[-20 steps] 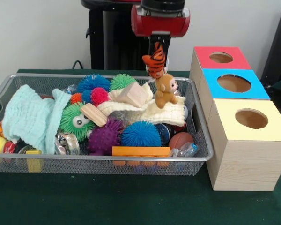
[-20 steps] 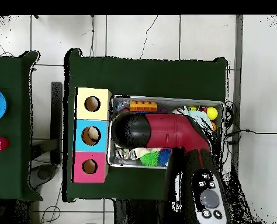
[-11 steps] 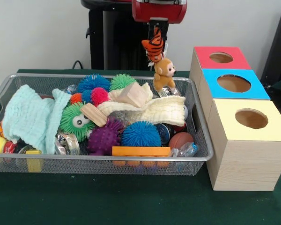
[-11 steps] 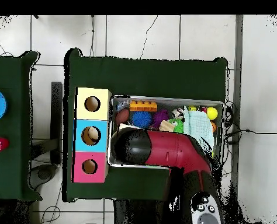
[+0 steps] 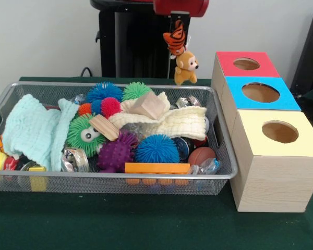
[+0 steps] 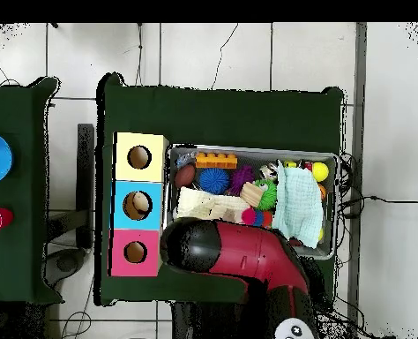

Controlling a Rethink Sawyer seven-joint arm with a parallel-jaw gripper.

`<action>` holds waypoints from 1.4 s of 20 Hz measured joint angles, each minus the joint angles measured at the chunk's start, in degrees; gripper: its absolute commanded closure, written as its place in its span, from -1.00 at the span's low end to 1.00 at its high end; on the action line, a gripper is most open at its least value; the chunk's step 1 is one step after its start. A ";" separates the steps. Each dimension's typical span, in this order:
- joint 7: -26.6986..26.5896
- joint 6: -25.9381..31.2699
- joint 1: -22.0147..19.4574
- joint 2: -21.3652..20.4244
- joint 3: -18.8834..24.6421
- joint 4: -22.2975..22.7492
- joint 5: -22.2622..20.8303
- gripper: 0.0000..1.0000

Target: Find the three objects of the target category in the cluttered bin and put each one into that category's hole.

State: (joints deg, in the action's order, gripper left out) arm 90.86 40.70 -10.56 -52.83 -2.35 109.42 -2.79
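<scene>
Claw point(image 5: 178, 23) closed on tiger plush point(image 5: 176, 40), with monkey plush point(image 5: 185, 67) dangling directly beneath, both clear above the bin point(image 5: 219, 174). They look soft and light, so the monkey could drop; a body pinch seems safer.

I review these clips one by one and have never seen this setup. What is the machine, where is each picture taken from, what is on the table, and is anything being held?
The red and black machine is a robot arm. One picture faces it across the table; the other looks straight down. On the green table stands a wire mesh bin full of clutter: spiky balls, wooden blocks, a mint cloth, a cream cloth. Beside it is a row of three boxes with holes: red, blue, yellow. The gripper holds a toy tiger in the air, with a toy monkey hanging just below it.
</scene>
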 measured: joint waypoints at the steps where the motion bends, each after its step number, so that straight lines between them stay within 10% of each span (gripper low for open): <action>1: 0.19 0.00 0.62 -0.21 -0.40 0.45 0.35 1.00; 28: 9.01 6.38 12.06 -4.01 -6.33 1.59 4.63 1.00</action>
State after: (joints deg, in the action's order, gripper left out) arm 99.87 47.07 1.50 -56.85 -8.69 111.01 1.84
